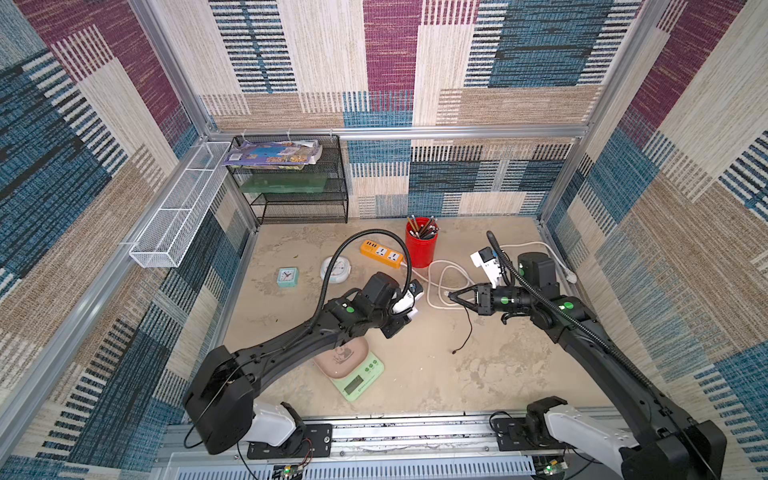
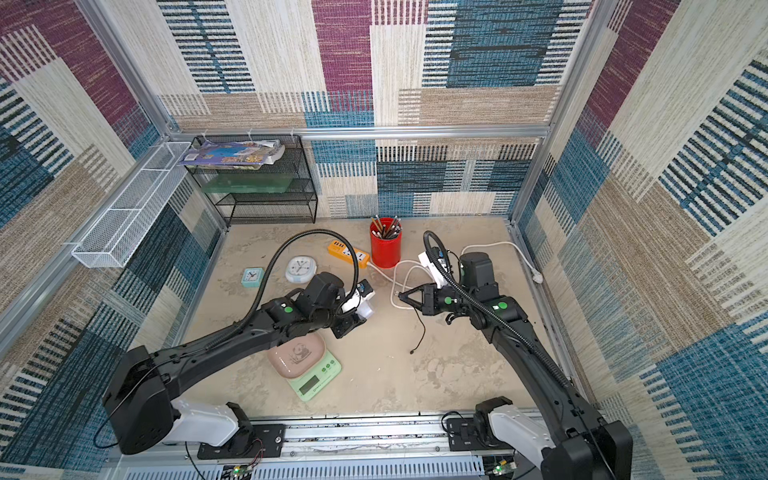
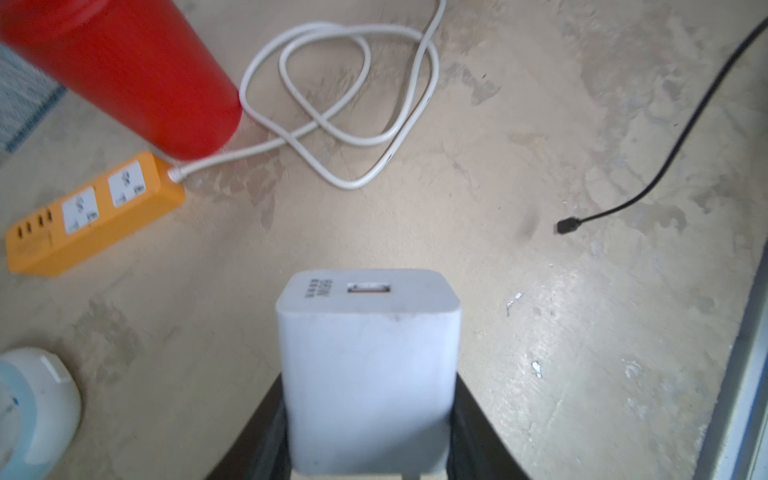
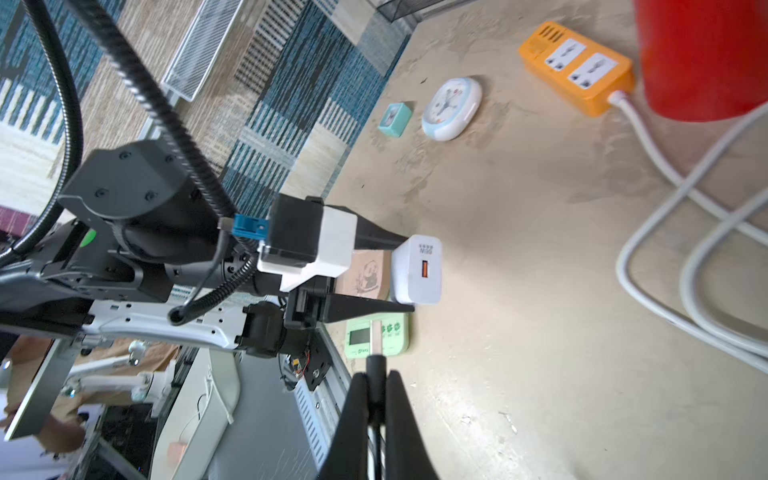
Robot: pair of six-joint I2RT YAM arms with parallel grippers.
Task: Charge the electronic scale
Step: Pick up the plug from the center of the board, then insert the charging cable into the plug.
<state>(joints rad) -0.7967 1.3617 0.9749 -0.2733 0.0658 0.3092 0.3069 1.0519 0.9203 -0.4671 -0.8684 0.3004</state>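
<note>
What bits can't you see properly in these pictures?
- electronic scale: the left arm covers part of it in both top views; its screen is too small to read.
- white charger: prongs hidden behind its own body, left wrist view.
- black cable: held end pinched inside the right gripper, blurred in the right wrist view.

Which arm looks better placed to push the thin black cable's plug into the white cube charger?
Right, probably. The right gripper is shut on the plug end of the thin black cable, pointing at the white cube charger, whose orange port faces it. The left gripper just holds that charger.
</note>
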